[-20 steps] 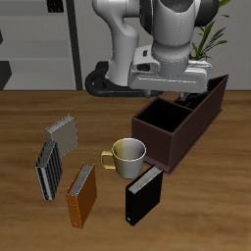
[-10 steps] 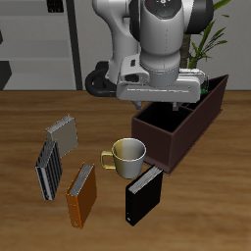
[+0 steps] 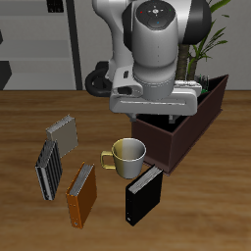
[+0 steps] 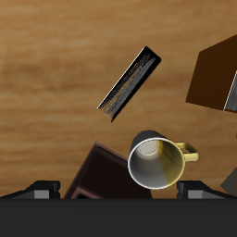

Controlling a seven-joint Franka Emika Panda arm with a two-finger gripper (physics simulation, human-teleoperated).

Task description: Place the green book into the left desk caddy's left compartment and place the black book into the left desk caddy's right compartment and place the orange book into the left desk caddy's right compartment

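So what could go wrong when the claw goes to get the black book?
1. The mug stands between the left desk caddy and the black book. The open claw, or the book on its way back, might bump it.
2. The black book seems to stand on its thin edge. An off-centre nudge could tip it flat, and then it would probably be harder to grab.
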